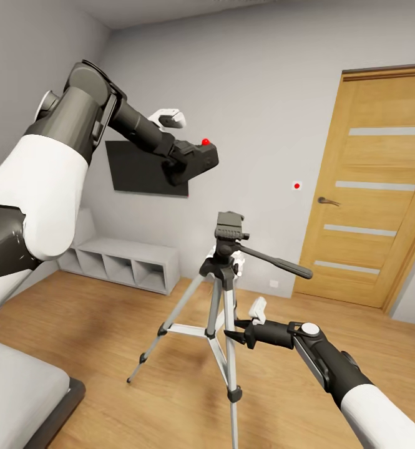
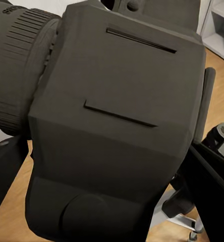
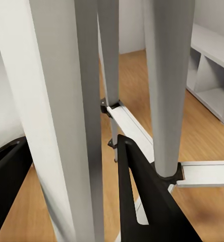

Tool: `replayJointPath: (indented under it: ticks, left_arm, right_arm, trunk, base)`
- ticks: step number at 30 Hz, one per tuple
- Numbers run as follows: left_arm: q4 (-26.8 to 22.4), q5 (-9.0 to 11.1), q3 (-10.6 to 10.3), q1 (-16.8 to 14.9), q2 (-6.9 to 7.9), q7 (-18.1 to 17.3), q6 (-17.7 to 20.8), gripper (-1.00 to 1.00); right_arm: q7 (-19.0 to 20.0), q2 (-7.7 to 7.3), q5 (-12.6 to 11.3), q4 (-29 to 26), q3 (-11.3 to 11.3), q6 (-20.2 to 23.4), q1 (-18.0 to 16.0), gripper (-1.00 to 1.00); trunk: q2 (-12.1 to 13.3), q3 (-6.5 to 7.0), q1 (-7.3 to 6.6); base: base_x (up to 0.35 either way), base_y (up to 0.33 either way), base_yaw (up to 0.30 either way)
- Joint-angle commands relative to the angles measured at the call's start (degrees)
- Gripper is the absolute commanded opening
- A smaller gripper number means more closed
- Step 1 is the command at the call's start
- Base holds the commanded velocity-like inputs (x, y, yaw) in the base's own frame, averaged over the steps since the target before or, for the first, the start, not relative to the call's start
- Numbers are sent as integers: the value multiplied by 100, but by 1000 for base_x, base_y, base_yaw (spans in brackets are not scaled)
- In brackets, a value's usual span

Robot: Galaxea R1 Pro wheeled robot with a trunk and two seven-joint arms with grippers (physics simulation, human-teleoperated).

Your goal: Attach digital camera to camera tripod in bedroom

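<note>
We see the left gripper (image 1: 183, 163) raised high in front of the grey wall, its jaws closed on the digital camera (image 1: 201, 158), which sits above and to the left of the tripod head. The red button (image 1: 205, 141) on the camera faces up. In the left wrist view the camera body (image 2: 117, 126) lies between the two dark fingers (image 2: 208, 181), with its ribbed lens (image 2: 16, 70) pointing away to one side. The camera tripod (image 1: 223, 293) stands on the wood floor (image 1: 107, 337) in the middle of the room, its three silver legs spread and its black head (image 1: 230, 226) upright and bare. The long black pan handle (image 1: 276, 260) slants down toward the door side. The right gripper (image 1: 235, 333) reaches in low from the right, at the tripod's legs. In the right wrist view one silver leg (image 3: 66, 116) stands between the two black fingers (image 3: 147, 196), with the jaws apart on either side of it; we cannot tell whether the fingers touch the leg. Behind the tripod we see a black television (image 1: 138, 171) on the wall, a low white shelf unit (image 1: 126, 262) beneath it, and an oak door (image 1: 369, 187) at the right. A corner of the bed (image 1: 26, 393) shows at the lower left.
</note>
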Motion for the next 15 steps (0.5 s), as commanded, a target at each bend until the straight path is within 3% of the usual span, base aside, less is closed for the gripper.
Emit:
replayJointPath:
  ticks: [1,15]
  left_arm:
    - [-2,-60,4,-2,-7,-52,57,-100]
    - [13,-61,-13,-2,-90,-59,49,-100]
  right_arm:
    - [5,-7,-90,-6,19,27,-4,-100]
    - [-6,-9,-77,-9,22,62,-2,-100]
  trunk:
    - [-5,-2,2]
    - [-5,-2,2]
  base:
    - [0,0,0]
    - [0,0,0]
